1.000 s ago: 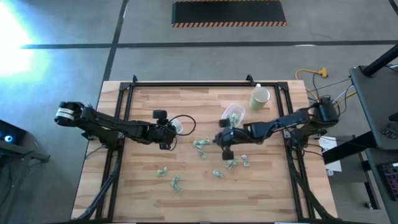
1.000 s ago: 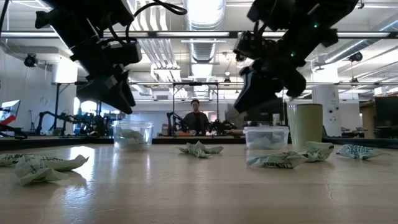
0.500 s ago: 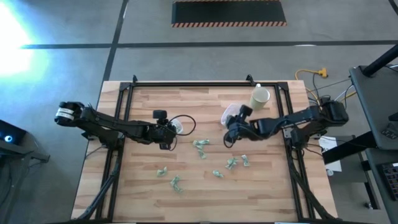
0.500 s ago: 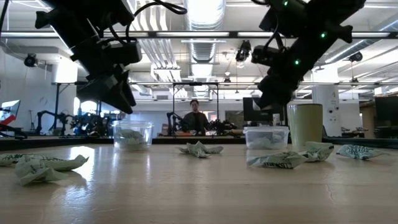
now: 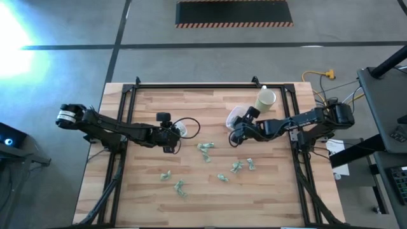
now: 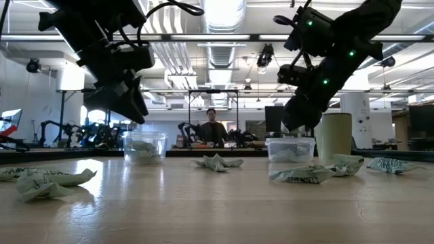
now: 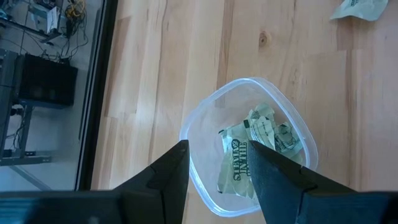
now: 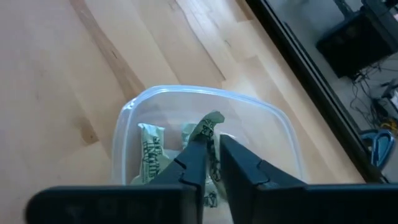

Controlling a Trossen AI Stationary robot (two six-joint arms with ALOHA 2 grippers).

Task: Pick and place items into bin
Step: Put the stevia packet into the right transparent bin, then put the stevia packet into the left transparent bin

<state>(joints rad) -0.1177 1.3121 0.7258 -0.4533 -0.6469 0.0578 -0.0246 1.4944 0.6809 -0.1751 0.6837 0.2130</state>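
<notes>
Clear glossy plastic tub, wood table

One camera looks straight down on my surface; another sits level at its edge. My wrist cameras each look closely down into a tub.

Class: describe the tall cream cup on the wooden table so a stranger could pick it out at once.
Find the wooden table, then its far right corner. The cream cup stands there, beside a clear tub under the right gripper. Unlike the low, transparent tubs, it is tall and opaque.
</notes>
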